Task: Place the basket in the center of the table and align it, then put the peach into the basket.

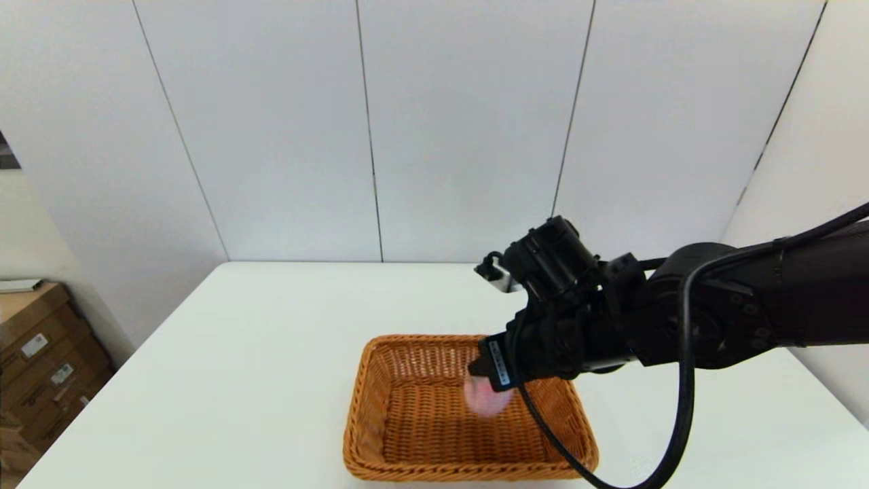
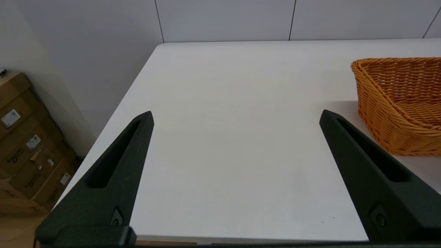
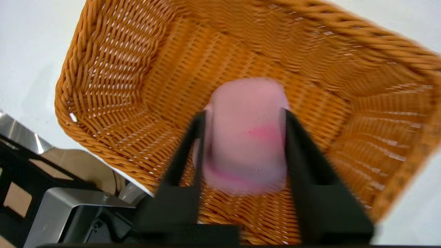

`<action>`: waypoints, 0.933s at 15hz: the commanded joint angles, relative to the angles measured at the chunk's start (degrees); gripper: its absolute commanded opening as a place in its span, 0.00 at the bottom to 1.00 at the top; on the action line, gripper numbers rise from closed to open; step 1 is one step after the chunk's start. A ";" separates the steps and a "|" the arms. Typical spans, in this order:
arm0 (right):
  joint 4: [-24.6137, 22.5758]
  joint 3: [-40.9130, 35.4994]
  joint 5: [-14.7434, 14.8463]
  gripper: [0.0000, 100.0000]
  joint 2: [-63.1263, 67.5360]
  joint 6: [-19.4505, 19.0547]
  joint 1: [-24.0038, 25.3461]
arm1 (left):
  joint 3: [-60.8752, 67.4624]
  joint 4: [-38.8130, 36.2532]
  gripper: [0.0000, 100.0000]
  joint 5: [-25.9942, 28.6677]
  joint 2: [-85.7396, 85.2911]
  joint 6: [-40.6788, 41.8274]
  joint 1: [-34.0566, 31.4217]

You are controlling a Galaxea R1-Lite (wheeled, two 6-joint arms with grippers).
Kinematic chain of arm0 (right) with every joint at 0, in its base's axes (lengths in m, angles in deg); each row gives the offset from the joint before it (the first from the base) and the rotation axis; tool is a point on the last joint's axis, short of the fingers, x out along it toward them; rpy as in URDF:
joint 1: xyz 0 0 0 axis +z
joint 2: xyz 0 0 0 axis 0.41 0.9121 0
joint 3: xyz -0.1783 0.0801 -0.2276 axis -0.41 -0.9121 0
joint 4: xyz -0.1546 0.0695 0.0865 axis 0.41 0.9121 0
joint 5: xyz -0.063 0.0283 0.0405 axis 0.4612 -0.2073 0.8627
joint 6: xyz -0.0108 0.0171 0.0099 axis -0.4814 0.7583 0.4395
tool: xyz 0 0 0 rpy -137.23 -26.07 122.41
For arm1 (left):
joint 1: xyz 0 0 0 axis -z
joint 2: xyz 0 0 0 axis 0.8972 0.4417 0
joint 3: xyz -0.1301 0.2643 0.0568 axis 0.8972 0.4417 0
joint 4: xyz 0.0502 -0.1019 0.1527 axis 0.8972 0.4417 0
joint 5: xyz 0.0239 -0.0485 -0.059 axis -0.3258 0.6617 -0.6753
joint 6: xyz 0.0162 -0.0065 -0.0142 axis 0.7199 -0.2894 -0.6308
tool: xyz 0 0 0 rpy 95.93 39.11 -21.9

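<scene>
The orange-brown wicker basket (image 1: 407,421) stands on the white table (image 1: 271,326), near its front edge and about midway across. My right gripper (image 1: 490,380) hangs over the basket's inside, toward its far right part. It is opening around the pale pink peach (image 1: 485,399), which looks blurred. In the right wrist view the peach (image 3: 246,137) sits between the two black fingers (image 3: 193,137) of my right gripper (image 3: 243,115), above the basket's woven floor (image 3: 137,86). My left gripper (image 2: 237,117) is open and holds nothing, well above table height to the left of the basket (image 2: 396,103).
Cardboard boxes (image 1: 41,346) stand on the floor beyond the table's left edge. A white panelled wall (image 1: 434,136) rises behind the table. A black cable (image 1: 679,421) loops down from the right arm beside the basket's right rim.
</scene>
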 commanded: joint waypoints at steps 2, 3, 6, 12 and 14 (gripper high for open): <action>0.21 0.06 0.02 1.00 -0.39 0.39 -0.58 | -0.01 0.02 1.00 0.06 -0.04 0.10 0.00; 0.03 0.32 0.10 1.00 -0.92 1.09 -1.63 | -0.01 0.02 1.00 0.06 -0.04 0.10 0.00; 1.09 0.50 -0.34 1.00 -3.82 -0.40 -15.61 | -0.01 0.02 1.00 0.06 -0.04 0.10 0.00; 1.44 0.67 -10.53 1.00 -1.45 -12.36 -50.24 | -0.01 0.02 1.00 -0.11 -0.04 -0.69 0.00; 1.70 1.02 -10.71 1.00 -0.39 -13.41 -54.63 | -0.01 0.02 1.00 -0.11 -0.04 -0.69 0.00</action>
